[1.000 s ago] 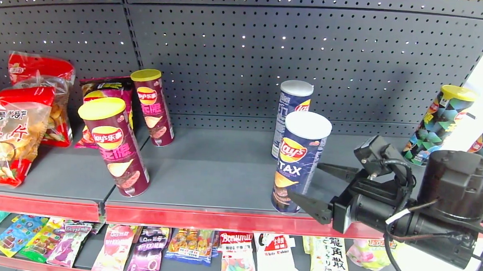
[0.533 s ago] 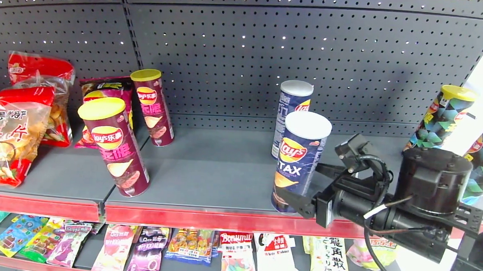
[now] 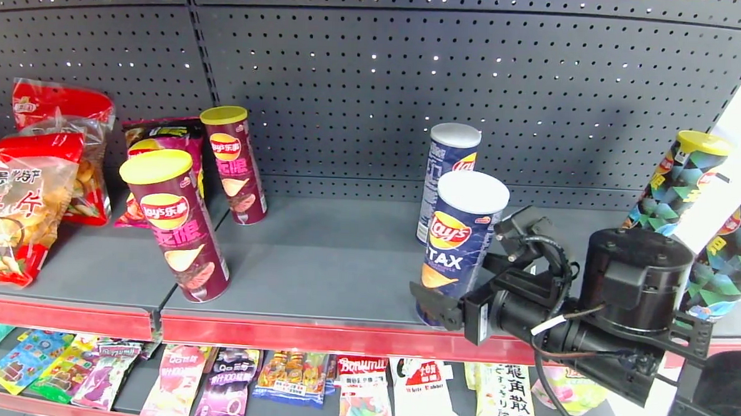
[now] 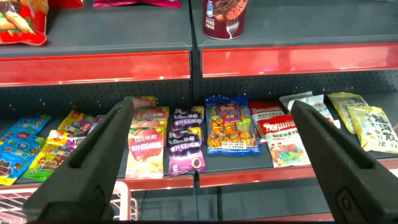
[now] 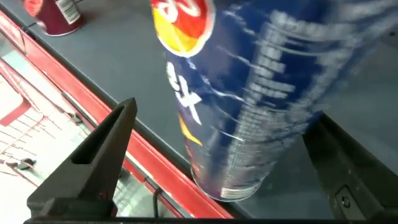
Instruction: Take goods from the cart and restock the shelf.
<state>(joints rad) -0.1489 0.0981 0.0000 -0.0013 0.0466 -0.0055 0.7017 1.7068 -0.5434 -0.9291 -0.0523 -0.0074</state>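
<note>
Jaws of right gripper [image 3: 452, 277] wide around base of blue can [image 3: 463, 237], left gripper [image 4: 211, 107] spread, empty

I read it so: on upper shelf [image 3: 318, 262], bags [image 3: 26, 205] far left. Just right of them, left front can [image 3: 173, 224] near shelf lip, left rear can [image 3: 233, 164] farther back. Mid-right: front can [image 3: 462, 249] at lip, rear can [image 3: 451, 158] directly behind it, near back wall. End cans [image 3: 675, 184] far right. My right gripper [image 3: 453, 279] straddles front can base, one finger each side. Lower shelf [image 4: 280, 176] below holds row of packets [image 3: 294, 376]; my left gripper [image 4: 212, 107] faces it.
</note>
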